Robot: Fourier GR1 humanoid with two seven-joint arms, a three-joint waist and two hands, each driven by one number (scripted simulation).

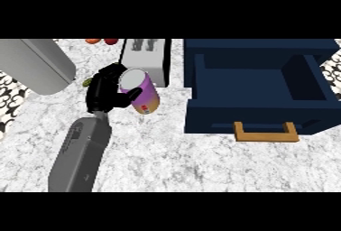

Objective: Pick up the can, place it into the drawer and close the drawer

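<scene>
Curling round the can [142, 92], the left hand [106, 92] is seen holding it tilted above the tabletop [166, 149], left of the open drawer [256, 85].

The can [142, 91] is showing a purple body that fades to orange toward its lower end, with a pale grey round top. It is tilting, top end toward the upper left, and sitting well to the left of the drawer [256, 85]. The drawer is standing pulled open, a dark navy box with a hollow, dark inside and raised walls. Its front panel is facing the lower edge and carrying a tan, U-shaped handle [265, 132] that is sticking out over the marbled counter [200, 167].
</scene>
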